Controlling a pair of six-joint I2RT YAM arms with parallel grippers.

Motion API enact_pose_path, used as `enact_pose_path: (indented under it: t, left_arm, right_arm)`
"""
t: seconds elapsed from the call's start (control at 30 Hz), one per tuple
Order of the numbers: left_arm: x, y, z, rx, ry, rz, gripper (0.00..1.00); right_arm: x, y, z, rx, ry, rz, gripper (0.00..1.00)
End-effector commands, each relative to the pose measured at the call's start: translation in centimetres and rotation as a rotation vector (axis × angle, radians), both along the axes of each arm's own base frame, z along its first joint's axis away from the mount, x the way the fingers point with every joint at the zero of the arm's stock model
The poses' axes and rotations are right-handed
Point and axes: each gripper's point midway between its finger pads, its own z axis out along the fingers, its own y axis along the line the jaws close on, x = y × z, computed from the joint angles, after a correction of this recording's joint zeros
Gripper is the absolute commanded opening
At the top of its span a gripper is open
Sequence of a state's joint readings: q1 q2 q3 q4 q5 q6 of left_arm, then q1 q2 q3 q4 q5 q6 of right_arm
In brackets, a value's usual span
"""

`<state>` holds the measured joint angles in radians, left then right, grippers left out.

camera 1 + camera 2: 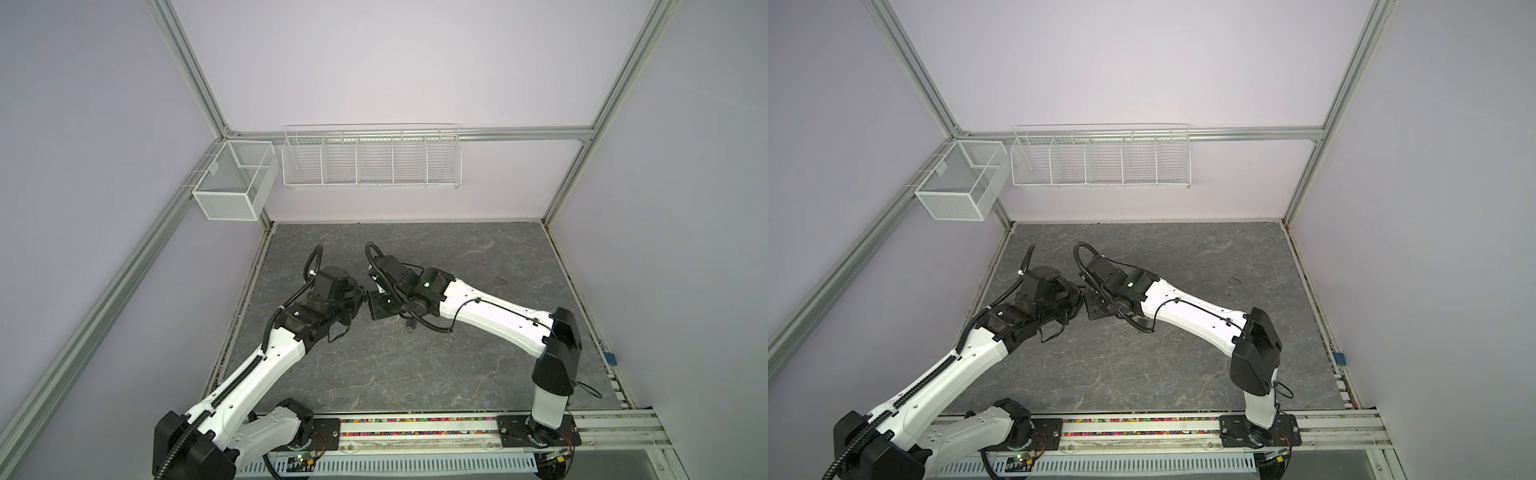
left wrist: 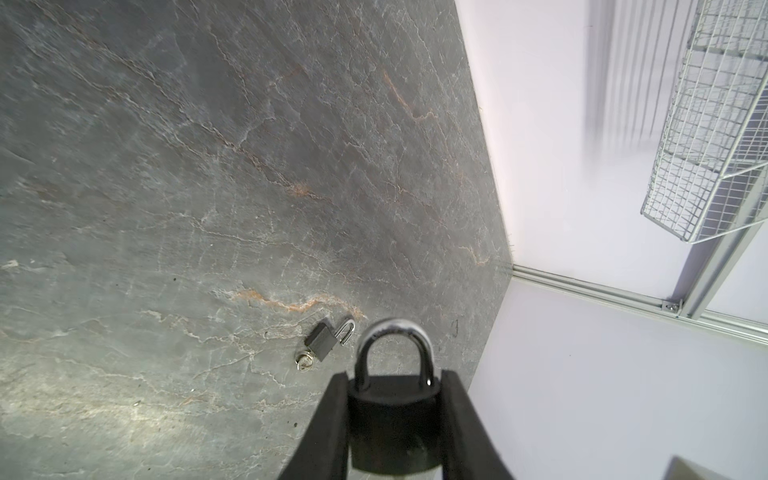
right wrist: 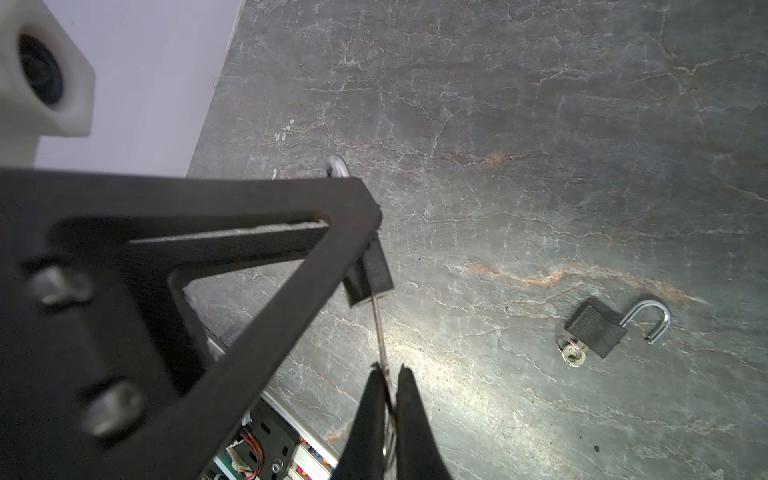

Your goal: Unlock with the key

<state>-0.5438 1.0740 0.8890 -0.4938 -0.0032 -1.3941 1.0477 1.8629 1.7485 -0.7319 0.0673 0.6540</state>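
My left gripper [image 2: 394, 376] is shut on a black padlock [image 2: 392, 424], one finger on each side of its body. The silver shackle [image 2: 395, 328] sticks out beyond the fingertips, and both its legs reach the body. My right gripper [image 3: 388, 370] is shut on a thin silver key [image 3: 380, 328]. The key's blade runs straight into the underside of the padlock [image 3: 370, 274]. In both top views the two grippers meet tip to tip left of the table's middle, with the left gripper [image 1: 359, 301] facing the right gripper [image 1: 376, 289].
A second small padlock [image 3: 596, 328] lies on the grey stone table [image 1: 415, 374] with its shackle swung open and a key [image 3: 572, 353] in it. It also shows as the second padlock [image 2: 322, 340] and the second padlock [image 1: 410, 328]. A wire basket [image 1: 372, 183] hangs on the back wall and a mesh box [image 1: 226, 203] on the left wall.
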Motion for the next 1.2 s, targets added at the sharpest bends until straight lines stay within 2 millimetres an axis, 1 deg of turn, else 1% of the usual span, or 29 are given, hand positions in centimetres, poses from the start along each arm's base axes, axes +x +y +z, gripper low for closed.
enact_pose_path:
  t: [0.0,0.1,0.2,0.23,0.33,0.5,0.6,0.67,0.77,0.87,0.97,1.03,1.1,1.17]
  left_arm:
    - [-0.3,0.2,0.3,-0.010,0.011,-0.021,0.00]
    - [0.1,0.2,0.0,-0.039,0.018,-0.016,0.00]
    - [0.1,0.2,0.0,-0.038,0.018,-0.013,0.00]
    - [0.1,0.3,0.1,-0.038,0.016,-0.012,0.00]
    - [-0.1,0.4,-0.3,-0.029,0.025,-0.015,0.00]
    - [-0.4,0.7,-0.8,-0.024,0.032,-0.008,0.00]
    - [-0.4,0.6,-0.8,-0.023,0.034,-0.012,0.00]
    - [-0.4,0.5,-0.9,-0.029,0.037,-0.015,0.00]
    - [-0.2,0.3,-0.6,-0.041,0.027,-0.012,0.00]
    - [-0.2,0.4,-0.7,-0.036,0.032,-0.012,0.00]
    - [-0.1,0.2,-0.5,-0.043,0.027,-0.014,0.00]
    - [-0.2,0.3,-0.5,-0.042,0.028,-0.013,0.00]
    - [-0.2,0.3,-0.5,-0.042,0.028,-0.013,0.00]
    - [-0.4,0.6,-0.7,-0.032,0.033,-0.005,0.00]
  right_arm:
    - [-1.6,0.2,0.1,0.019,0.067,0.081,0.07]
    - [-2.9,0.1,-1.0,-0.012,0.143,0.111,0.07]
    - [-2.9,-0.5,-1.9,-0.037,0.184,0.098,0.07]
    - [-2.9,-0.4,-1.9,-0.031,0.197,0.102,0.07]
    - [-2.5,0.1,-0.6,0.024,0.192,0.099,0.07]
    - [-0.5,-0.8,0.0,-0.013,0.121,0.035,0.07]
    - [0.0,-0.5,0.4,-0.002,0.105,0.035,0.07]
    - [-0.1,0.0,0.2,0.010,0.114,0.048,0.07]
    - [0.0,-0.3,-0.8,-0.029,0.132,0.041,0.07]
    - [-0.4,-0.3,-1.0,-0.024,0.140,0.052,0.07]
    - [-0.2,-0.5,-1.4,-0.036,0.136,0.041,0.07]
    - [-0.1,-0.6,-1.4,-0.040,0.134,0.038,0.07]
    - [0.0,-0.4,-1.0,-0.031,0.127,0.038,0.07]
    - [0.0,-0.8,-0.9,-0.049,0.122,0.039,0.07]
